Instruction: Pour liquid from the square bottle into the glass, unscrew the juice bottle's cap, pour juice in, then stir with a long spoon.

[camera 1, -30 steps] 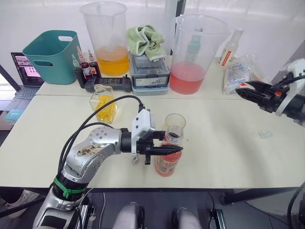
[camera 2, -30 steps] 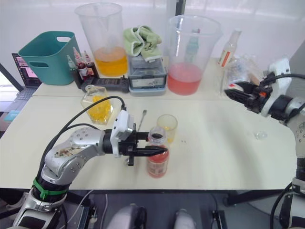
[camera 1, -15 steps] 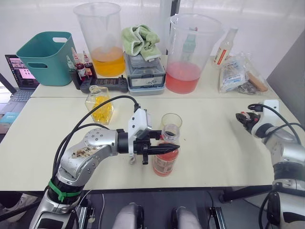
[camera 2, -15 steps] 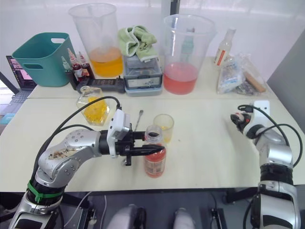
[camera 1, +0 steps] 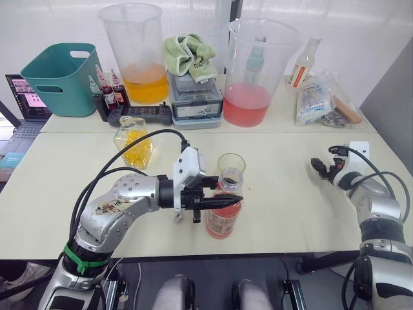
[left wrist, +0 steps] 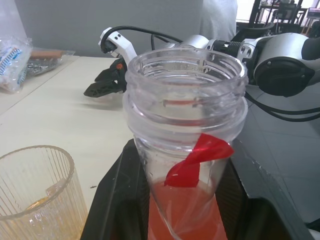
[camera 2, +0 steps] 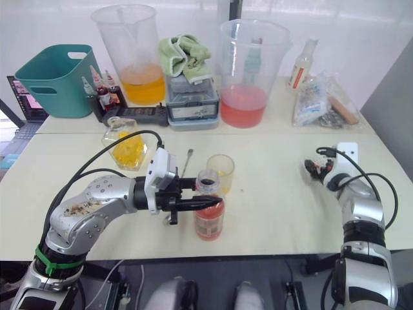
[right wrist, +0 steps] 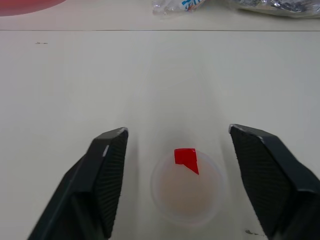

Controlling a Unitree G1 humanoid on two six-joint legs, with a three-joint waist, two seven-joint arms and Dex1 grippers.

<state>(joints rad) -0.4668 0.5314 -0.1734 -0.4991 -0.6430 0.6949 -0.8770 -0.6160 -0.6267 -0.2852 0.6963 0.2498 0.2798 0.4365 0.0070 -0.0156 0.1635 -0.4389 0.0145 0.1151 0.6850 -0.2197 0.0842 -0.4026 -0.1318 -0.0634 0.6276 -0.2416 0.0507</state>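
1. The juice bottle (camera 1: 225, 213) stands upright near the front middle of the bench (camera 1: 284, 194), its neck open, with the left claw (camera 1: 219, 201) clamped round its upper body just below the neck.
2. It is mostly full, so I judge it moderately heavy and smooth-walled. A grip high on the shoulder suits tipping, but it may slip.
3. The glass (camera 1: 231, 165) stands just behind the bottle, close beside it, with a little yellow liquid inside. It looks light and easily knocked.
4. The cap (right wrist: 187, 186) lies on the bench at the right, between the fingers of the right claw (right wrist: 182, 190), which are spread apart and seemingly not touching it.
5. The square bottle (camera 1: 135, 141) stands further left.
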